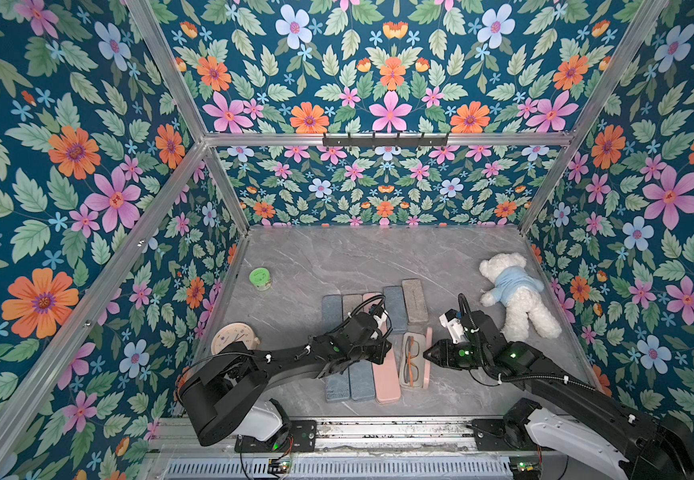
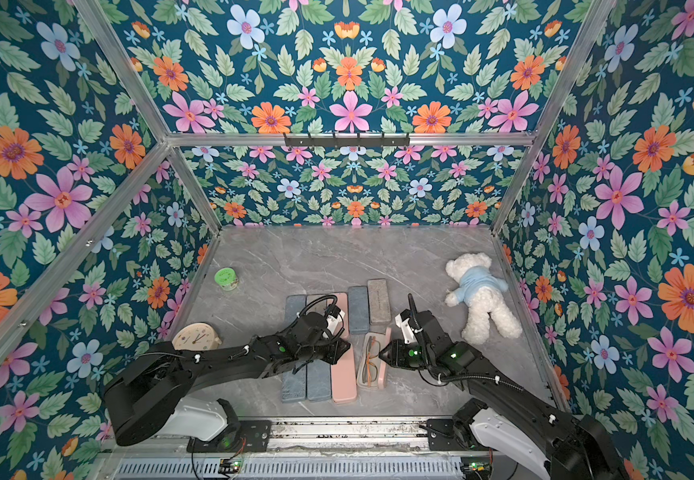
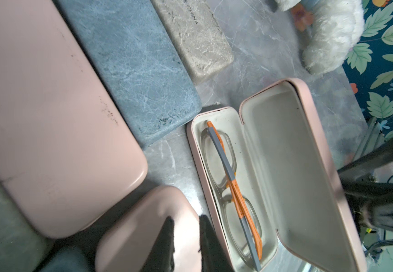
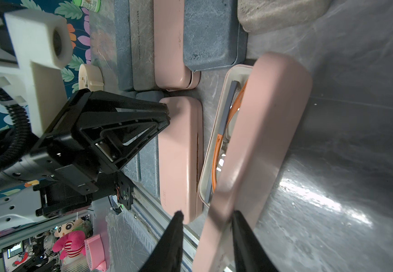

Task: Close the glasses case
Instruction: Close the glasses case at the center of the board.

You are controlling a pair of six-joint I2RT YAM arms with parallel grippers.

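The pink glasses case (image 1: 407, 376) lies open on the grey table, with orange-and-grey glasses (image 3: 230, 179) in its cream base (image 3: 196, 164). Its lid (image 3: 308, 164) stands tilted up on the right side. My right gripper (image 4: 207, 226) is open around the lid's (image 4: 261, 141) edge: one fingertip (image 4: 239, 226) lies against the lid's outside, the other stands a little apart. In both top views its tip (image 1: 425, 355) (image 2: 380, 353) meets the lid. My left gripper (image 3: 186, 242) hovers narrowly open over the end of a closed pink case (image 3: 129, 235) beside the open one, gripping nothing.
Several closed cases, blue (image 1: 361, 382), pink (image 1: 386, 382) and grey (image 1: 415, 301), lie in rows left of and behind the open case. A white teddy bear (image 1: 516, 299) lies at the right, a green jar (image 1: 260, 278) and a cream clock (image 1: 233, 338) at the left. Flowered walls enclose the table.
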